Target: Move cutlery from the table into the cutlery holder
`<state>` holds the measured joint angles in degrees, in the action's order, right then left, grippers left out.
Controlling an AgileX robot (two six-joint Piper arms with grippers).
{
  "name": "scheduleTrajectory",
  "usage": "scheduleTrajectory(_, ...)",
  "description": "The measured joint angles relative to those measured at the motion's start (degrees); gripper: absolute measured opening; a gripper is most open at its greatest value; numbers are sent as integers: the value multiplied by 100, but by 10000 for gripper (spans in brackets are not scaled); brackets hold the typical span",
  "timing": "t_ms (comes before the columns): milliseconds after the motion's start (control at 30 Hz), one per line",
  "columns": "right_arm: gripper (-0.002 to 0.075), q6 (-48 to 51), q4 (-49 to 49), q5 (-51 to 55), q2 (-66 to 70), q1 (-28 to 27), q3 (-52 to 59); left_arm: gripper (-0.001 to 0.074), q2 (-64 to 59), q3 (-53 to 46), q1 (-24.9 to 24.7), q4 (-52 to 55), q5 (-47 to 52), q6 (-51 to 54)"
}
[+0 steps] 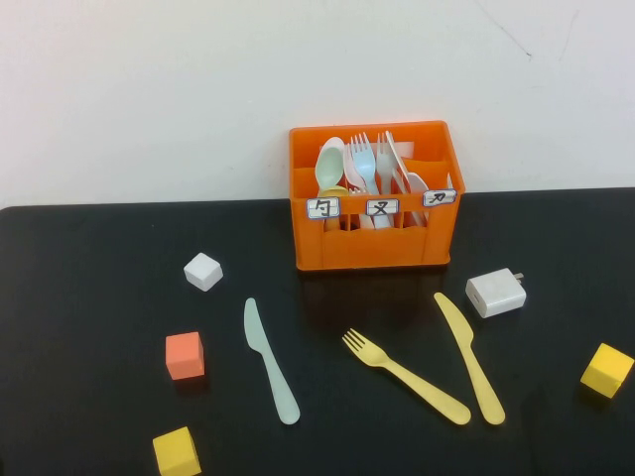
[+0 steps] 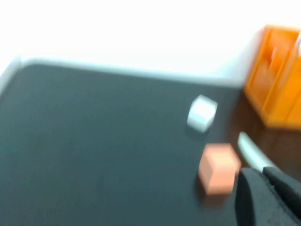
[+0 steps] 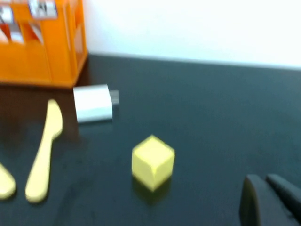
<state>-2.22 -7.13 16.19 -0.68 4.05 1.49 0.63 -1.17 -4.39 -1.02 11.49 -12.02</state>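
An orange cutlery holder (image 1: 375, 238) stands at the back of the black table, with several spoons, forks and knives in it. On the table lie a pale green knife (image 1: 270, 360), a yellow fork (image 1: 405, 376) and a yellow knife (image 1: 468, 357). Neither arm shows in the high view. My left gripper (image 2: 267, 190) is shut and empty, near the orange cube (image 2: 217, 168) and the green knife's tip (image 2: 251, 151). My right gripper (image 3: 269, 197) is shut and empty, to the side of a yellow cube (image 3: 153, 161); the yellow knife (image 3: 44, 150) lies farther off.
A white cube (image 1: 203, 271), an orange cube (image 1: 185, 355) and a yellow cube (image 1: 177, 452) sit on the left. A white charger plug (image 1: 495, 292) and another yellow cube (image 1: 606, 369) sit on the right. A white wall stands behind the table.
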Motion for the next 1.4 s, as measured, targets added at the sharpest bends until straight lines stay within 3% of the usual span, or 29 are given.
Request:
scheduleTrajectory(333, -2, 0, -14, -2609, 0, 0, 12, -1, 0, 0, 0, 21, -2935, 0)
scheduleTrajectory(533, -2, 0, -14, -3668, 0, 0, 12, -2, 23, 0, 0, 21, -4150, 0)
scheduleTrajectory(1033, -2, 0, -40, -3953, 0, 0, 12, -1, 23, 0, 0, 43, -4263, -24)
scheduleTrajectory(1400, -2, 22, 290, -4097, 0, 0, 12, -1, 23, 0, 0, 43, -4263, -649)
